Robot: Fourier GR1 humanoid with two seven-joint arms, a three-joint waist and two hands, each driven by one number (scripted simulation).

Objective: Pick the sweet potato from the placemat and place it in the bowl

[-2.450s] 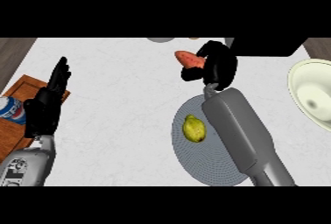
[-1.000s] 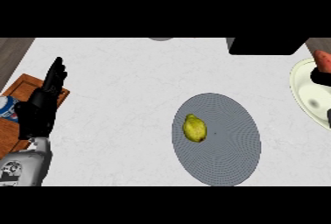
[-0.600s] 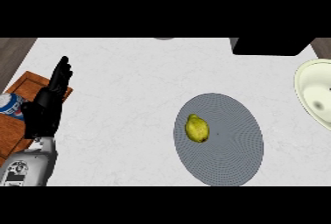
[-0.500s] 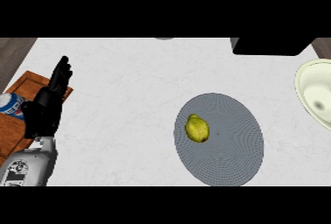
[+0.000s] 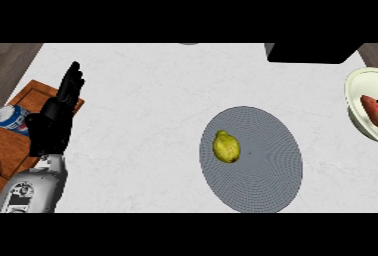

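One sweet potato (image 5: pixel 368 108) lies in the pale bowl (image 5: pixel 354 86) at the worktop's right edge, partly cut off by the view. Toward the front edge, the grey placemat (image 5: pixel 260 172) carries a yellow pear (image 5: pixel 226 146). At the left edge the left hand (image 5: pixel 55 123) rests open, fingers straight, beside a wooden board (image 5: pixel 31 92) bearing a can (image 5: pixel 12 120).

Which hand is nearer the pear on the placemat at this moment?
Left, the only one in view: the left hand rests open, fingers up, far left of the pear. The right hand is out of view, so its distance cannot be told.
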